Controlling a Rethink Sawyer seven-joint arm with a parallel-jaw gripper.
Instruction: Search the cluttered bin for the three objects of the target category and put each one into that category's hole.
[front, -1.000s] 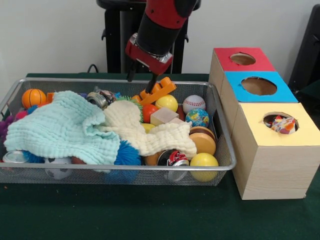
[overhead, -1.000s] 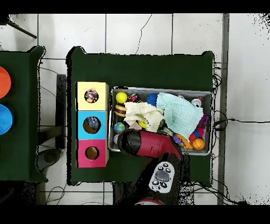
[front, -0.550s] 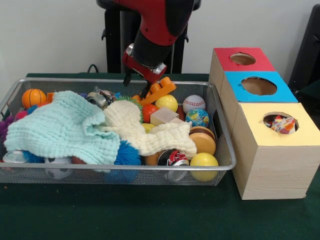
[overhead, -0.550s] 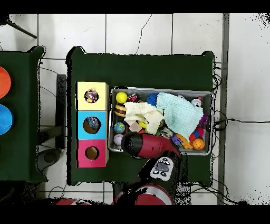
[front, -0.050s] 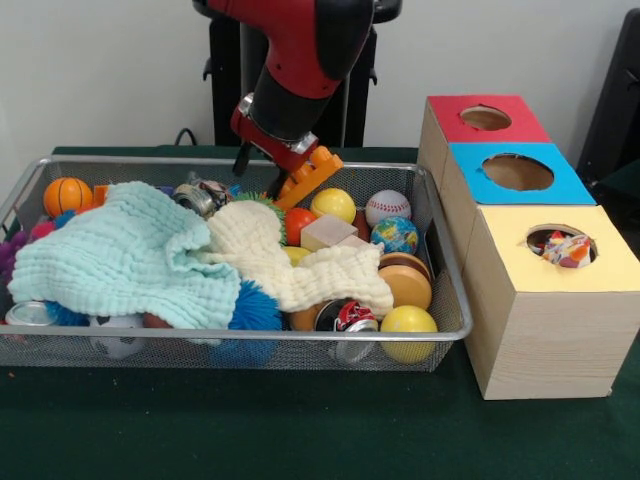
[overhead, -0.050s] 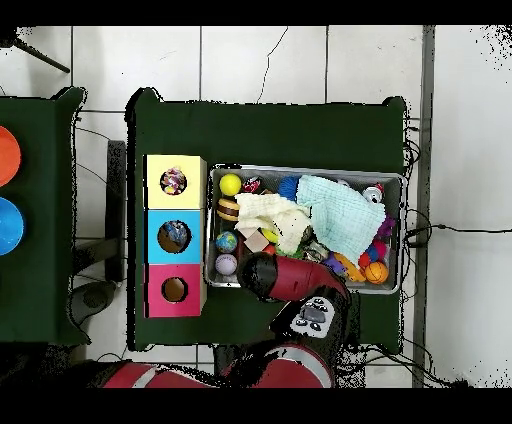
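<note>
Since a second ago the red and black arm has swung toward the bin's far rim and drawn back a little, carrying the gripper (front, -0.050s: 262, 168) with it and shifting the orange plastic toy piece (front, -0.050s: 308, 176) — the toy sat lower and further right before. One dark finger shows at the arm's left edge and another runs down against the toy's left end, but the fingers are still open, not pinched on it.

That toy rests in the back of the silver wire mesh bin (front, -0.050s: 455, 300), over a yellow ball (front, -0.050s: 334, 204) and near a white baseball (front, -0.050s: 387, 207). A pale mint muslin cloth (front, -0.050s: 120, 255) and a cream muslin cloth (front, -0.050s: 300, 270) cover much of the clutter.

To the side stands a row of wooden boxes: the red-topped box (front, -0.050s: 450, 125), the blue-topped box (front, -0.050s: 470, 180) and the yellow-topped box (front, -0.050s: 600, 265), whose hole already holds something colourful.

My reading — this is the reach stage of one retrieval. Next comes a reach lower to grip the toy, then a lift clear of the rim and a traverse to the matching hole; which hole that is cannot be told.
</note>
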